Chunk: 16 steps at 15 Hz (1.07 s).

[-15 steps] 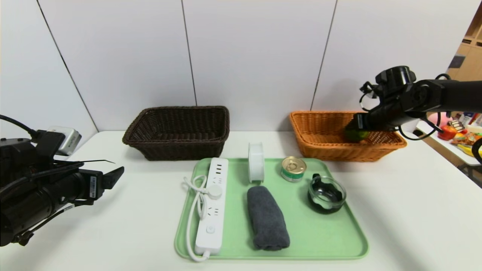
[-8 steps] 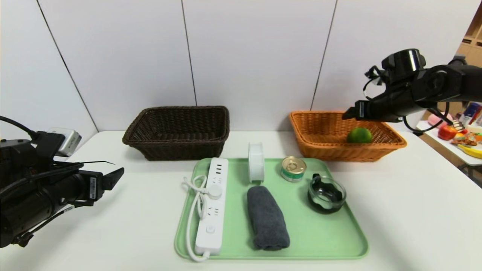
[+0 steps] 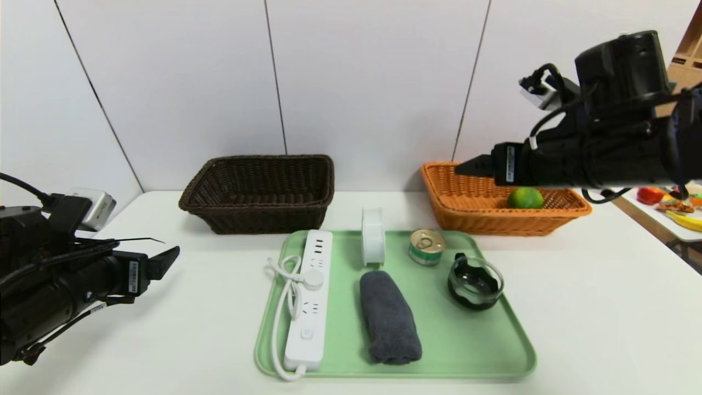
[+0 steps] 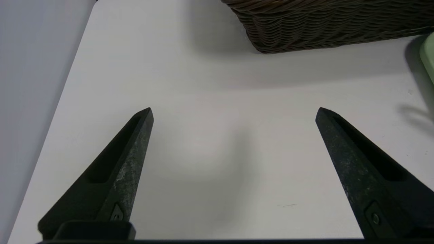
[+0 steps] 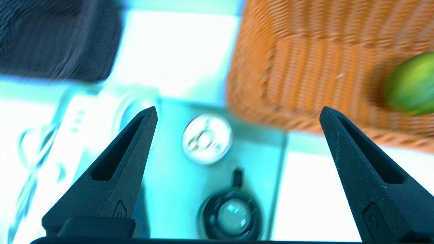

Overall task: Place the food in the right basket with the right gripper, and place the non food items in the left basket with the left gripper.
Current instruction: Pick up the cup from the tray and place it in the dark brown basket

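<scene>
The food, left to right: a small tin (image 3: 427, 247) (green label, gold pull-tab lid) on the tray (image 3: 482, 351), then a smooth green fruit (image 3: 525, 198) in the orange basket (image 3: 466, 206) at two o'clock, beneath the right gripper (image 3: 466, 166), spread wide and empty.

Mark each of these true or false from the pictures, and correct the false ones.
1. The green fruit lies inside the orange basket. True.
2. The right gripper is shut on the tin. False: it is open and empty, raised over the orange basket; the tin stands on the green tray.
3. The dark brown basket holds the grey towel. False: the towel lies on the tray.
4. The left gripper is open over bare table. True.
5. The power strip lies on the tray's left side. True.
</scene>
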{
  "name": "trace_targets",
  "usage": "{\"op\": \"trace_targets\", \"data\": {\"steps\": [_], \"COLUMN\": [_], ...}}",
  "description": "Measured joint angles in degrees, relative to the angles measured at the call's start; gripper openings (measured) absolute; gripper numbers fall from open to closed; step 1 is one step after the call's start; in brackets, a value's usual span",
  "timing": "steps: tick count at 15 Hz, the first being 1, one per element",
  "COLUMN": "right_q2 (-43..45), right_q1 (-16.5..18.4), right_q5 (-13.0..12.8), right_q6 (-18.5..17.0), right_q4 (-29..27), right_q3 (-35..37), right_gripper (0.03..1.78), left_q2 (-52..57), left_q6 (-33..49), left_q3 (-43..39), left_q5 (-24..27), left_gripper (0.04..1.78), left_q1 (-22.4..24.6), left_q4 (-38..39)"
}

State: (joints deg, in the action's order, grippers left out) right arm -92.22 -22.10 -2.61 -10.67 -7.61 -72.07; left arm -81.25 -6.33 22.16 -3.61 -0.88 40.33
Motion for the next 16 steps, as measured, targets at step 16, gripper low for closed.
{"op": "trace_targets", "data": {"steps": [16], "right_q2": [21.3], "right_q1": [-2.7], "right_q5": [4.0], "right_q6": [9.4], "right_q4": [55.2], "right_q3": [66.9], "right_gripper": [1.69], "left_q2": [1.1], "left_q6": [0.1], "left_q3": [-2.1], "left_q5": [0.0], "left_gripper": [1.69], "left_q1": [0.0], "left_q4": [0.0]}}
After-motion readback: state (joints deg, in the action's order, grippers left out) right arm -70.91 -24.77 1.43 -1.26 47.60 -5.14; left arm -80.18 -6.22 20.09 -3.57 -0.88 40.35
